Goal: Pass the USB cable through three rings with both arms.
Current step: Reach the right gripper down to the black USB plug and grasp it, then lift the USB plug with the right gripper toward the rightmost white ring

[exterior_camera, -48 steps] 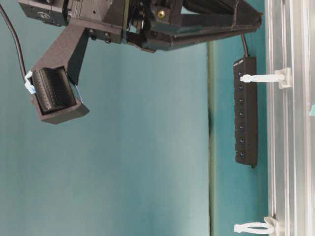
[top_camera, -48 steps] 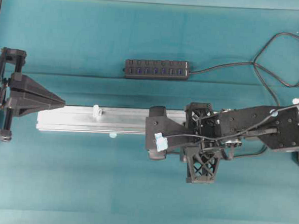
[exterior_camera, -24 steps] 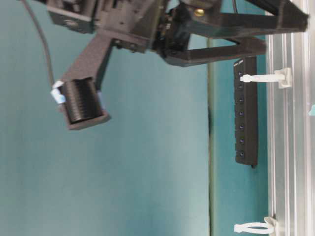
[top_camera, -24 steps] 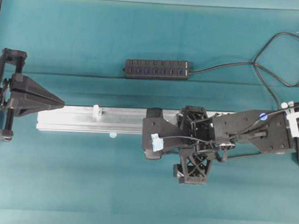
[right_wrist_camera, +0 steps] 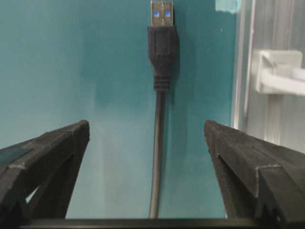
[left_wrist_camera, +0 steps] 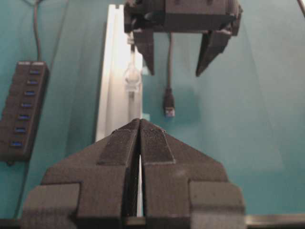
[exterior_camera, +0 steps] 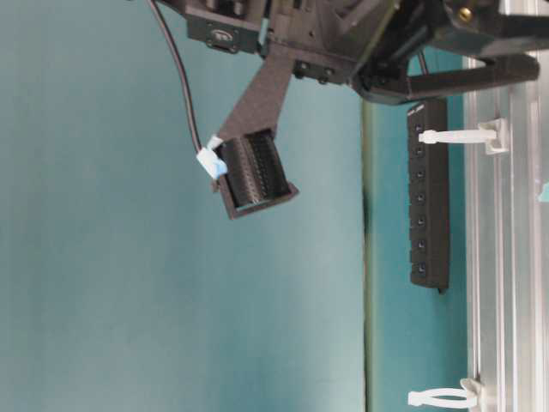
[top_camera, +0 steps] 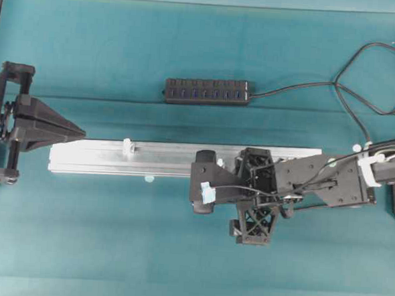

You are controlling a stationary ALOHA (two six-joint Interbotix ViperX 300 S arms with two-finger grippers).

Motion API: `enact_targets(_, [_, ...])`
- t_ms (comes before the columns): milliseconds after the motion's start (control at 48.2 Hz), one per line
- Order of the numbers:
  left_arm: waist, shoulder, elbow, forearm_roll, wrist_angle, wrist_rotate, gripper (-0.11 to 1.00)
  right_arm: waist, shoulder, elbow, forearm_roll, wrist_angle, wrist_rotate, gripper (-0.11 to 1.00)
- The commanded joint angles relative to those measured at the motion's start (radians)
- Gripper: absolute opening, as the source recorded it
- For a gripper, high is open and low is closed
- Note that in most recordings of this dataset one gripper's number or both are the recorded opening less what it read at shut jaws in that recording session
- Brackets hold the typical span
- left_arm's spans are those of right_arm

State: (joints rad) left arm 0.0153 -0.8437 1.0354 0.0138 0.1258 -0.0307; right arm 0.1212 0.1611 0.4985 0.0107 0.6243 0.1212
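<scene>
The USB cable (right_wrist_camera: 157, 143) lies on the teal cloth with its plug (right_wrist_camera: 162, 43) pointing away, metal tip showing blue inside. My right gripper (right_wrist_camera: 147, 128) is open and straddles the cord, touching it with neither finger. From the left wrist view the plug (left_wrist_camera: 169, 102) lies beside the rail, below the right gripper (left_wrist_camera: 176, 67). One translucent white ring (left_wrist_camera: 131, 78) stands on the rail and also shows in the overhead view (top_camera: 126, 147). Two rings (exterior_camera: 455, 136) (exterior_camera: 442, 397) show at table level. My left gripper (top_camera: 83, 133) is shut and empty, off the rail's left end.
The silver aluminium rail (top_camera: 116, 162) runs across the middle of the cloth. A black multi-port hub (top_camera: 206, 91) lies behind it, its thick cord (top_camera: 288, 90) trailing right. A pale blue tape tab (top_camera: 148, 179) sits at the rail's near edge.
My right gripper has opened above the cable, and has dropped closer to the cloth beside the rail. The left arm has not moved.
</scene>
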Motion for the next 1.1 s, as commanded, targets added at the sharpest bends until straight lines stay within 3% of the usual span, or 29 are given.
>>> enact_targets(0, [0.003, 0.003, -0.026, 0.003, -0.005, 0.002, 0.02, -0.006, 0.005, -0.012, -0.002, -0.009, 0.011, 0.67])
enact_targets(1078, [0.020, 0.000, -0.025, 0.003, -0.012, 0.006, 0.02, -0.029, 0.064, -0.021, -0.020, -0.017, -0.014, 0.66])
